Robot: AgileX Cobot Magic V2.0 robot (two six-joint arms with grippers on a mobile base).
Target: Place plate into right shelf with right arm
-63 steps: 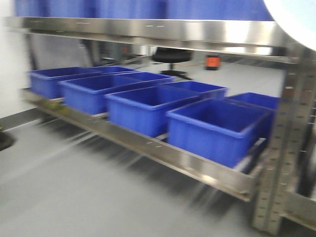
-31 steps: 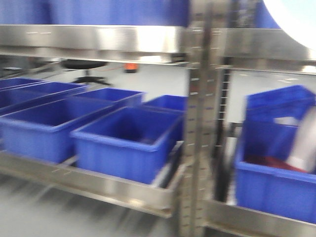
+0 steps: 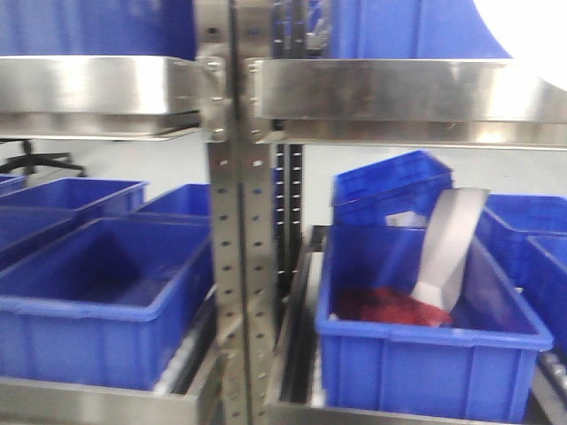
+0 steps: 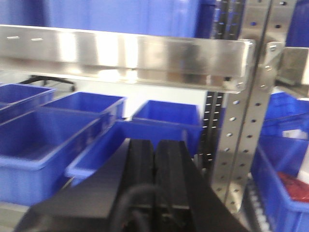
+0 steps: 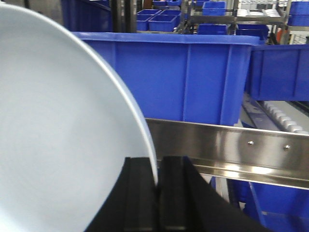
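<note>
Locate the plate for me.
The plate is held by its rim in the right gripper, filling the left of the right wrist view, short of the shelf's steel beam and blue bin.

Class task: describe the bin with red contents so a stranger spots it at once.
Find the hole-punched steel upright. Immediately right of it, on the lower level, sits a blue bin. Only it shows red contents and a pale leaning object.

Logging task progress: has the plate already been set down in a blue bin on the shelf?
No, the plate is pinched at its rim by the right end effector, in front of the steel shelf beam.
</note>
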